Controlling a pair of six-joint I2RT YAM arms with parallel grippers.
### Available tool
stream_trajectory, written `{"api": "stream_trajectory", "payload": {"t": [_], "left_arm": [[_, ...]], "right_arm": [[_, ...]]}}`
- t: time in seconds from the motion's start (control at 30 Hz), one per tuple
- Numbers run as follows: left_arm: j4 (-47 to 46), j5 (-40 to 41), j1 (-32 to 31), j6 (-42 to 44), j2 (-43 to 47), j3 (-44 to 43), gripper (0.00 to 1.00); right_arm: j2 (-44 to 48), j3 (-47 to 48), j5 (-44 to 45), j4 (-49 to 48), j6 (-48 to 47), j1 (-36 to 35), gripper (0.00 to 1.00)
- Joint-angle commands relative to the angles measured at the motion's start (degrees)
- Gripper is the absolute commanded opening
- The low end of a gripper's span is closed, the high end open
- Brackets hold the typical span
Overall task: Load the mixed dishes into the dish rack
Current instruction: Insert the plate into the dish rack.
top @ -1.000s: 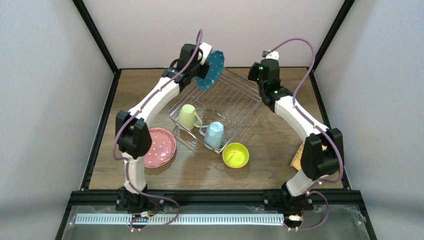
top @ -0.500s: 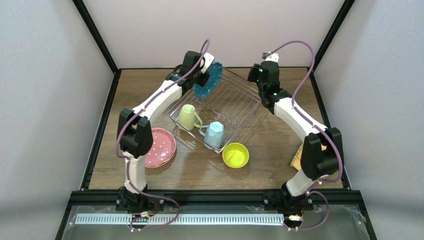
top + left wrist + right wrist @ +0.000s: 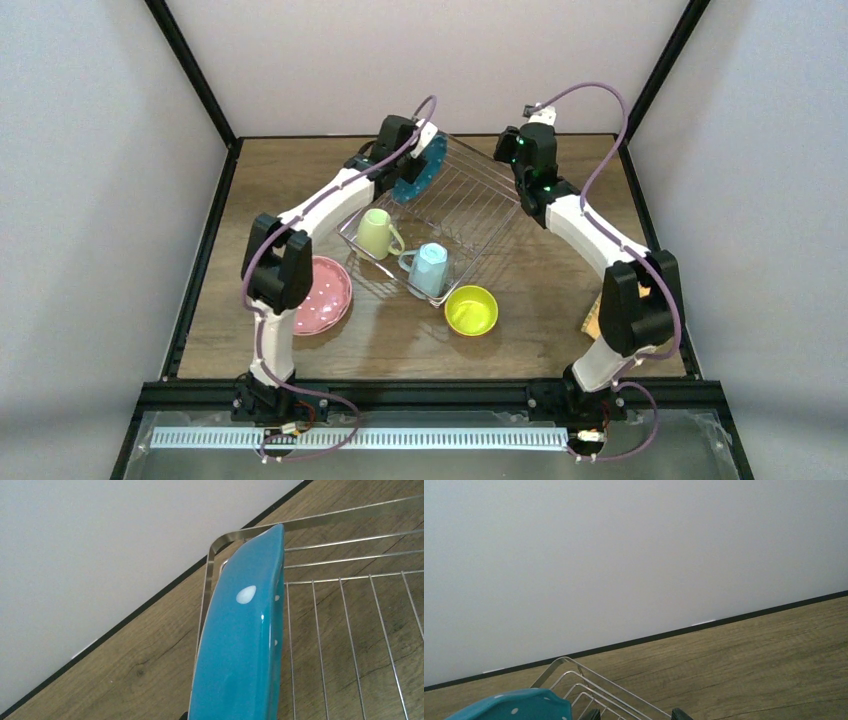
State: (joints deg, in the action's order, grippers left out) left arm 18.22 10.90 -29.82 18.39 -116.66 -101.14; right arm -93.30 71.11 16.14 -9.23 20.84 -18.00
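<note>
Left jaws: were clamped on the blue dotted plate (image 3: 240, 645), which stood on edge.
Right jaws: stood spread wide, gripping nothing.
Plate's place: at the far left corner of the dish rack (image 3: 470, 200).
Bench (image 3: 540, 290): pink plate (image 3: 325, 295) and lime bowl (image 3: 471, 310) lay outside the rack.

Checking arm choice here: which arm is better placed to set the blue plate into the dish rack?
Left. The left tool grips the blue plate on edge at the dish rack's far corner; the right tool is open, empty, beside the rack.

Teal plate (image 3: 235, 645), seemingly white-dotted; silvery rack (image 3: 350, 511)
</note>
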Motion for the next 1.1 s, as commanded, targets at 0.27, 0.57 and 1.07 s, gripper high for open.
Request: {"api": "stream_trajectory", "payload": {"t": [0.27,0.57,1.07], "left_arm": [[-10.10,5.19,-0.70,0.86,-3.72,-2.16,0.03],[-8.32,4.86,-1.23,-1.12,-5.75,-4.05,0.03],[-7.67,5.90,-1.95,-3.95,-8.08,-4.21,0.03]], "right_arm": [[-3.30,0.50,1.63,-3.35,-0.69,0.27,0.81],[-4.88,1.85,1.62,-2.68,-0.56,0.24,0.81],[-6.27,2.89,2.07,-1.88,-0.86,0.26,0.81]]}}
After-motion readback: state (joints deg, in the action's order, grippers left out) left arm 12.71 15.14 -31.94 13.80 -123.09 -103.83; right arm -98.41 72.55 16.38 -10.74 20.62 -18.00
